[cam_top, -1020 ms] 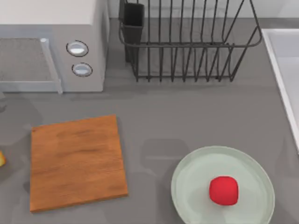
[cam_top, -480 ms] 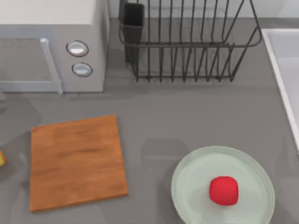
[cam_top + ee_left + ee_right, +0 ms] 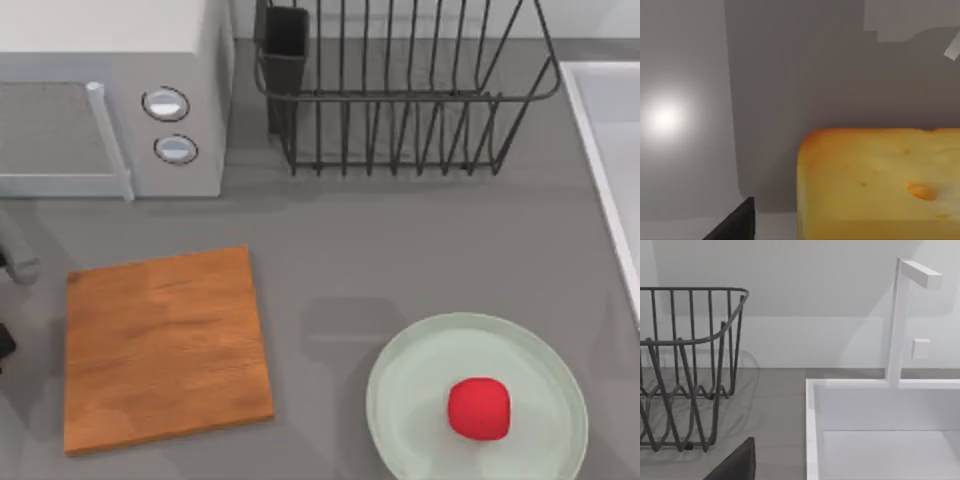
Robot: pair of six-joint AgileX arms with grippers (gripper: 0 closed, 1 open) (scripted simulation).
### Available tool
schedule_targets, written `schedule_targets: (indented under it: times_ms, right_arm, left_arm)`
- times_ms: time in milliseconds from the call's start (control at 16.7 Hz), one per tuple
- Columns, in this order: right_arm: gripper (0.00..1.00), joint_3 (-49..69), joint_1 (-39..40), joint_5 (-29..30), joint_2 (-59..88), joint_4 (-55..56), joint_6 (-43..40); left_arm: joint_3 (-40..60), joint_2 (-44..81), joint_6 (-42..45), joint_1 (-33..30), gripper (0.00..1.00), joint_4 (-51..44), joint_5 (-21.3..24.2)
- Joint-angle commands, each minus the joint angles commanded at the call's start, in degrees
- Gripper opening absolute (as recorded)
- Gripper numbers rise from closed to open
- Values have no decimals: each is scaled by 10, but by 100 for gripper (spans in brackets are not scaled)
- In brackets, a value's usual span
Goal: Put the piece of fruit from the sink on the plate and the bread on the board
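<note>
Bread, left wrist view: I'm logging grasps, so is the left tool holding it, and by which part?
It cannot be told. The bread sits close under the left wrist camera, but no finger shows touching it. In the top view the left arm is at the table's left edge.

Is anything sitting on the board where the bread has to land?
Nothing visible. The board lies bare, its whole top free. The bread is close under the left wrist camera, beside a dark finger tip. The piece of fruit already rests on the plate.
</note>
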Motion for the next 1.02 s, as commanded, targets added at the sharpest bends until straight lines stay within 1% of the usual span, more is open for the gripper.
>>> schedule_targets:
  times_ms: [240, 1020]
  right_arm:
    - [100, 0, 0, 0, 0, 0, 0]
    - [100, 0, 0, 0, 0, 0, 0]
  left_arm:
    - [-1, 1, 0, 0, 100, 2, 0]
    - [-1, 1, 0, 0, 2, 2, 0]
